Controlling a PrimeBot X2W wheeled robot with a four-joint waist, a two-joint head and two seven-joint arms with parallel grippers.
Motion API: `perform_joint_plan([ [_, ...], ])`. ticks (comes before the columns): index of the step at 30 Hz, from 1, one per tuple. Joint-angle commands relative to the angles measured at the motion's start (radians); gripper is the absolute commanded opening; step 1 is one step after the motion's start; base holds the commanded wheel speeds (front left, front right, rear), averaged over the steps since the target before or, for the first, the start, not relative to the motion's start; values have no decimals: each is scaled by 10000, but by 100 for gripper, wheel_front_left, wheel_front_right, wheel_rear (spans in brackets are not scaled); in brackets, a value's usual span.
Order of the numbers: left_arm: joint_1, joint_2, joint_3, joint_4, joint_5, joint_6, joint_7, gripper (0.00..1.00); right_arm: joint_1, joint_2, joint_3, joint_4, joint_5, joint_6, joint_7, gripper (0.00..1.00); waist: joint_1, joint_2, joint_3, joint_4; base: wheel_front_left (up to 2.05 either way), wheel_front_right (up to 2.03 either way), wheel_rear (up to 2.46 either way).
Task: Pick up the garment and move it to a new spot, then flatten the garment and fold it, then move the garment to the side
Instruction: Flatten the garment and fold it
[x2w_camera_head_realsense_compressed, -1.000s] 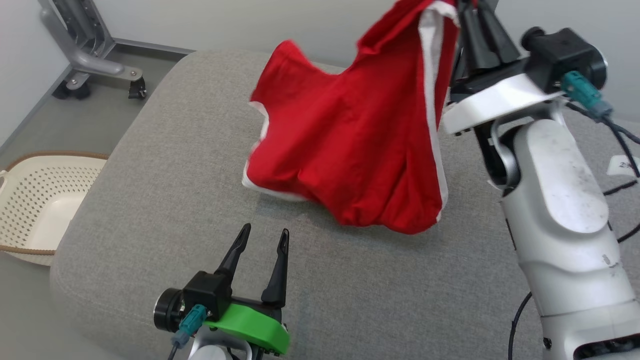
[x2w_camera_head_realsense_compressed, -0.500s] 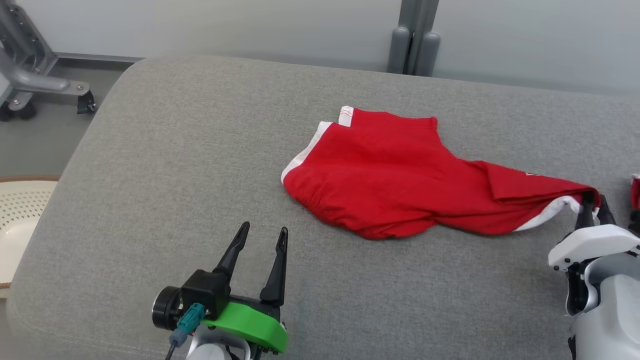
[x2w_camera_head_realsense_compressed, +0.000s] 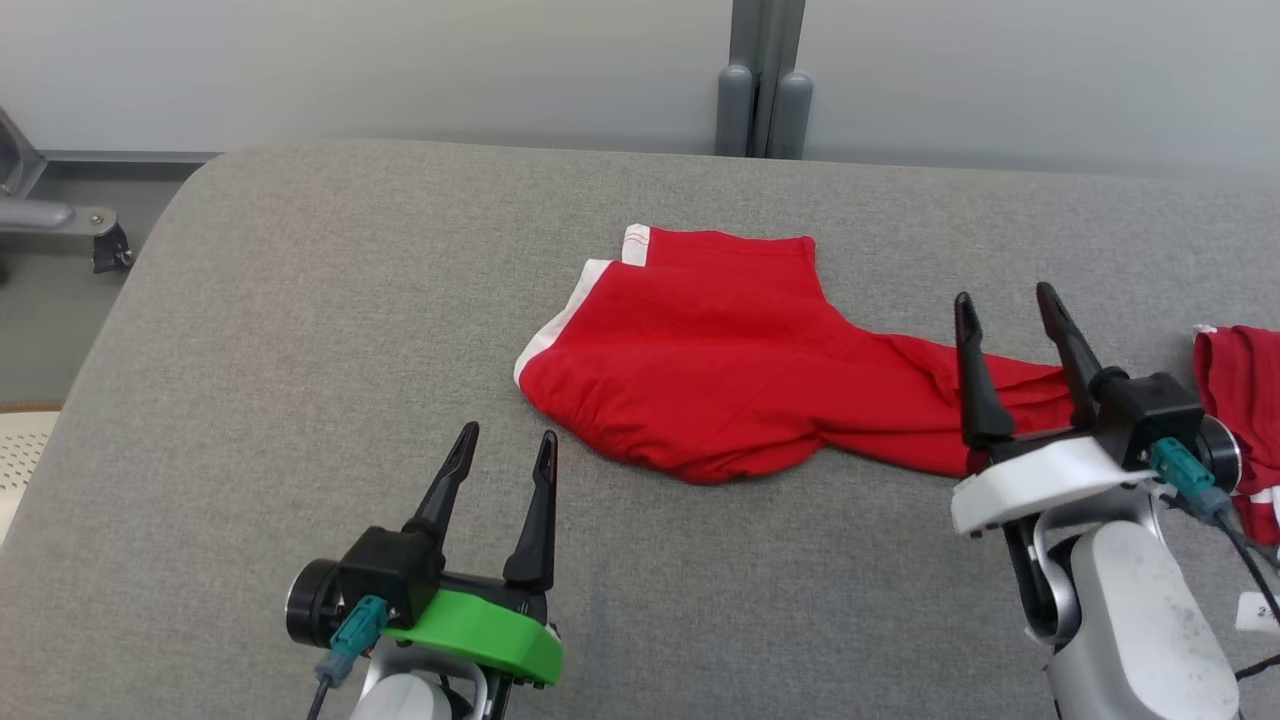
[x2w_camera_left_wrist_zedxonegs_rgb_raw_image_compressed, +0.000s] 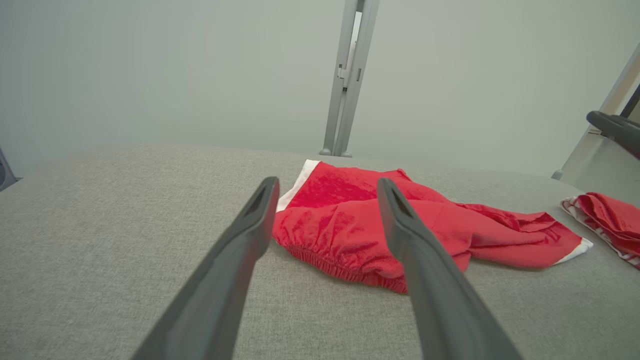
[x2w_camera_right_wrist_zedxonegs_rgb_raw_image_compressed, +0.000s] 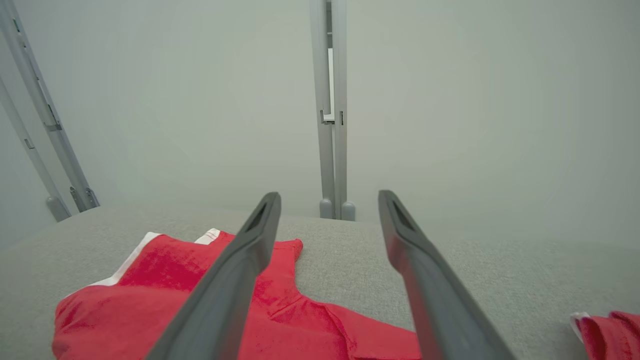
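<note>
Grey cushion (x2w_camera_head_realsense_compressed: 300, 350) carries two red items: the garment (x2w_camera_head_realsense_compressed: 700, 370), crumpled at centre, and a second garment (x2w_camera_head_realsense_compressed: 1245, 385) cut off at the right edge. The left gripper (x2w_camera_head_realsense_compressed: 509, 433) and right gripper (x2w_camera_head_realsense_compressed: 1003, 293) both stand spread wide and empty. The left wrist view shows the garment's white hem (x2w_camera_left_wrist_zedxonegs_rgb_raw_image_compressed: 575, 247) at its right tip, which the right gripper hides in the head view.

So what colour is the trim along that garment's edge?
White trim on a red garment, clearest in the head view.

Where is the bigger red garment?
In the head view the bigger red garment lies centre on the grey cushion, its right end at the right gripper.
</note>
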Motion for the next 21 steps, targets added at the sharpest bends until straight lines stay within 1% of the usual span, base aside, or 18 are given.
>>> perform_joint_plan([
  [1,24,22,72,-64,-37,14,-30,100,442,-42,244,-447,83,-7,-33,100,0,-1,-85,-65,0,0,0],
  [4,120,22,194,-161,15,4,-30,100,1335,-36,1042,-1425,-5,-7,-29,100,0,-1,-180,-127,0,0,0],
  [8,195,22,254,-210,63,-32,-30,100,2239,-42,1698,-2060,403,-10,-31,100,0,-1,-257,-187,0,0,0],
  [14,292,22,44,-132,99,-100,-30,100,2690,-35,2139,-2192,580,-10,-32,100,0,-1,-372,-77,0,0,0],
  [16,295,22,6,-103,110,-95,-30,100,2584,-35,2320,-2179,372,-10,-32,100,0,-1,-360,44,0,0,0],
  [17,265,22,-28,-71,124,-101,-30,100,2418,-91,2554,-2064,114,-10,97,100,0,-1,-312,228,0,0,0],
  [21,160,21,-108,-40,69,-93,-30,100,2104,-227,2905,-1474,-403,-10,737,100,0,-1,-113,642,0,0,0],
])
